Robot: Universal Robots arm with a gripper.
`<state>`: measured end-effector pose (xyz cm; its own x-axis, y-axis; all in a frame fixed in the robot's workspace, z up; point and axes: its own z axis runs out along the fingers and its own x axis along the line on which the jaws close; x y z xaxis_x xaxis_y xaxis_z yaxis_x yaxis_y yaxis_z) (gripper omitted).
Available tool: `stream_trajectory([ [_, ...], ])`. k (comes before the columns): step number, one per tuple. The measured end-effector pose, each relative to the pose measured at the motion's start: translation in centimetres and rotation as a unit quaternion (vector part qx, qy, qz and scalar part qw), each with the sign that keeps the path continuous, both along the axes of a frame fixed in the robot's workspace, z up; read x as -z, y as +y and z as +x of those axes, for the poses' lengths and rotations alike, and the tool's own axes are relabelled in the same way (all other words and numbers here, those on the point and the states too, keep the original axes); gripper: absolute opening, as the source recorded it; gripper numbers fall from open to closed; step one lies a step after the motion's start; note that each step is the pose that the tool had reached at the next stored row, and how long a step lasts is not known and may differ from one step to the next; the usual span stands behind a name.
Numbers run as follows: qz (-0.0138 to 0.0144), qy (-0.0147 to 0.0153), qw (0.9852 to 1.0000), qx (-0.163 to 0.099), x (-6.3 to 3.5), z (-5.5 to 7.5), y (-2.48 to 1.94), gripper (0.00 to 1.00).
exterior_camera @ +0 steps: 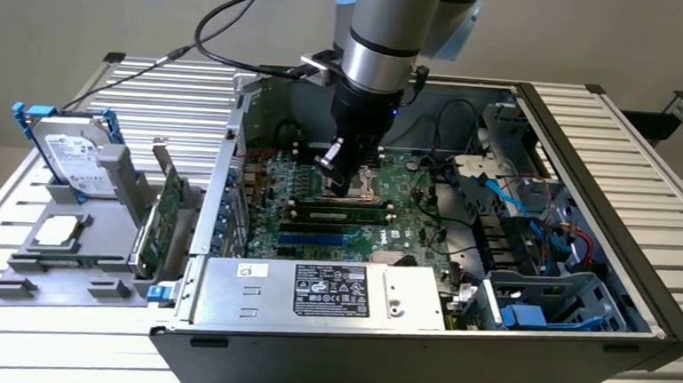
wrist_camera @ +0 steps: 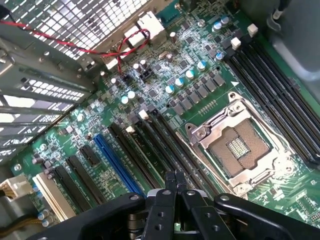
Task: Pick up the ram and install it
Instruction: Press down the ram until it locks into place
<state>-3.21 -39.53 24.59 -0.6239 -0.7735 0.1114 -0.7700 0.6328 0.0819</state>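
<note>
The ram (exterior_camera: 340, 214), a long thin green stick with black chips, stands on edge in a memory slot on the motherboard (exterior_camera: 406, 204) inside the open computer case. My gripper (exterior_camera: 339, 188) hangs just above the ram's left half, fingers pointing down. In the wrist view the gripper (wrist_camera: 175, 180) is shut, its black fingertips pressed together with nothing between them, right over the row of memory slots (wrist_camera: 150, 150) beside the CPU socket (wrist_camera: 240, 147). Whether the tips touch the ram's top edge I cannot tell.
On a grey stand at the exterior view's left sit a silver hard drive (exterior_camera: 77, 153) with blue rails and a green expansion card (exterior_camera: 165, 212). The power supply (exterior_camera: 324, 288) fills the case front. Cables and a drive cage (exterior_camera: 548, 302) crowd the right side.
</note>
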Motion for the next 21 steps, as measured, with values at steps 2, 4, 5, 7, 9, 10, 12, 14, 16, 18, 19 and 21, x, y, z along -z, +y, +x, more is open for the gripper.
stream_trajectory([
  [2, -0.0002, 0.0000, 0.9999, 0.012, -0.12, 0.00, 0.00, 0.11],
  [4, -0.0003, 0.0000, 0.9997, 0.024, -0.23, 0.00, 0.00, 0.11],
  [5, -0.0004, 0.0000, 0.9995, 0.030, -0.27, 0.00, 0.00, 0.11],
  [7, -0.0005, 0.0000, 0.9991, 0.043, -0.33, 0.00, 0.00, 0.11],
  [9, -0.0008, 0.0000, 0.9985, 0.055, -0.34, 0.00, 0.00, 0.11],
  [10, -0.0011, 0.0000, 0.9981, 0.062, -0.34, 0.00, 0.00, 0.11],
  [12, -0.0017, -0.0002, 0.9973, 0.074, -0.35, 0.00, 0.00, 0.11],
  [14, -0.0022, -0.0007, 0.9963, 0.086, -0.35, 0.00, 0.00, 0.11],
  [16, -0.0024, -0.0017, 0.9952, 0.097, -0.34, 0.00, 0.00, 0.11],
  [18, -0.0027, -0.0030, 0.9941, 0.109, -0.34, 0.00, 0.00, 0.11],
  [19, -0.0027, -0.0036, 0.9934, 0.114, -0.34, 0.00, 0.00, 0.11],
  [21, -0.0029, -0.0050, 0.9920, 0.126, -0.34, 0.00, 0.00, 0.11],
])
